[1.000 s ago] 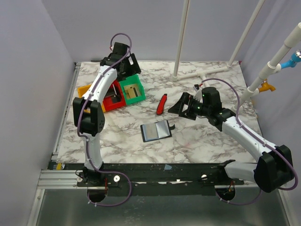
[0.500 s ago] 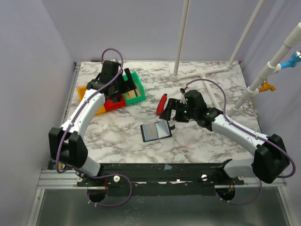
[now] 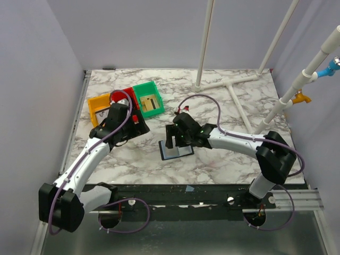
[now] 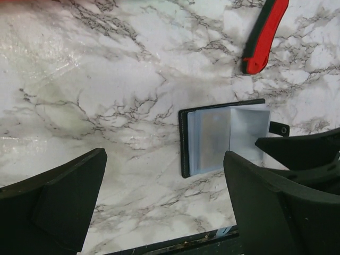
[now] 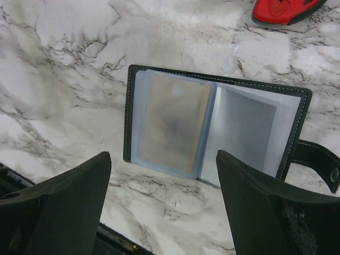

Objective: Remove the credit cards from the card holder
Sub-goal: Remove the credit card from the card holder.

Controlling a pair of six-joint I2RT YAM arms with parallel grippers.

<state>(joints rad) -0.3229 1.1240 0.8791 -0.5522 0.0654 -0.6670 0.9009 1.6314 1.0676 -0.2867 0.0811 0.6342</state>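
The card holder point(image 3: 179, 151) lies open and flat on the marble table, black with bluish-grey pockets. It also shows in the left wrist view point(image 4: 223, 135) and the right wrist view point(image 5: 212, 133). A tan-gold credit card point(image 5: 172, 127) sits inside its left pocket. The right pocket looks grey, and I cannot tell whether it holds a card. My right gripper point(image 3: 172, 142) point(image 5: 162, 156) is open and empty, hovering just above the holder's near edge. My left gripper point(image 3: 139, 126) point(image 4: 164, 159) is open and empty, above bare table to the left of the holder.
A red-and-black tool point(image 4: 263, 34) point(image 5: 287, 10) lies just beyond the holder. Orange point(image 3: 98, 103), red point(image 3: 119, 97) and green point(image 3: 147, 98) bins stand at the back left. White pipes point(image 3: 228, 82) rise at the back right. The table's near edge is close below both grippers.
Both arms swung in toward the near middle. The left gripper moved from above the bins to just in front of them. The right gripper moved left, past the tool, to over the holder.
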